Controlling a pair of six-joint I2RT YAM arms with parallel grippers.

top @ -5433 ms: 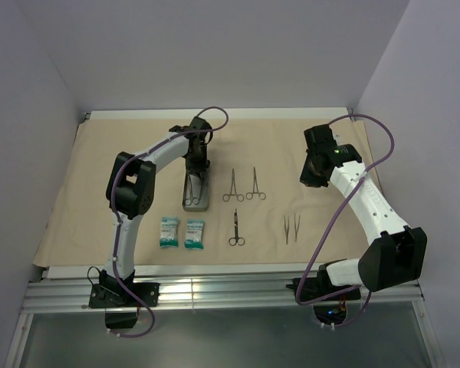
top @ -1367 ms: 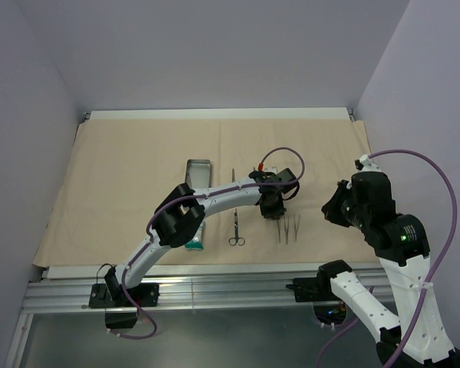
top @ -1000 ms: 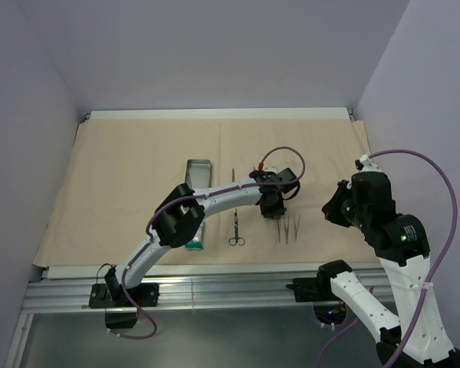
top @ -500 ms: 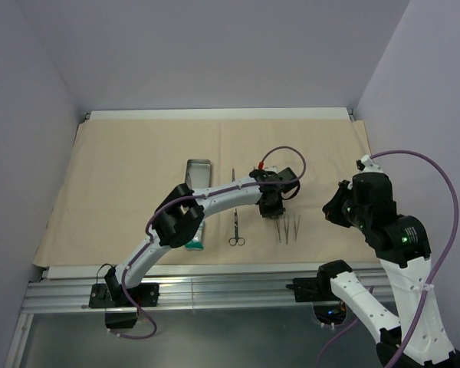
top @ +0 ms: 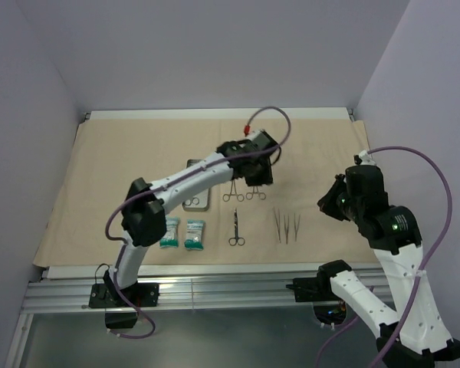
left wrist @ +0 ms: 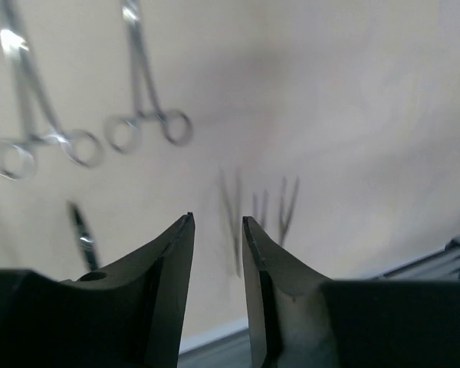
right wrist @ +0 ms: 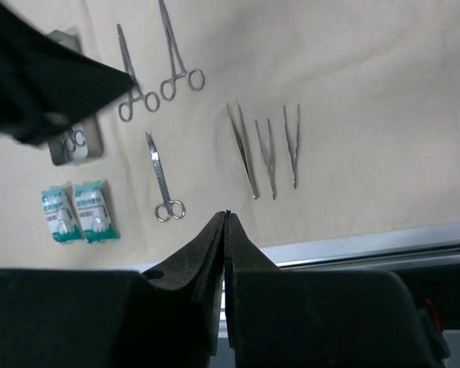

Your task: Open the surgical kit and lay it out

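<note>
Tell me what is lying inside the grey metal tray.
A ring-handled instrument lies in the tray; only its finger rings show. The left arm covers the tray's far part, so anything else there is hidden.

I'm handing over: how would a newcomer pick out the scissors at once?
Start from the big tan drape and find the two teal packets near its front edge. Just right of them, left of the three tweezers, lies the scissors: the only ring-handled tool lying alone, rings nearest that front edge.
</note>
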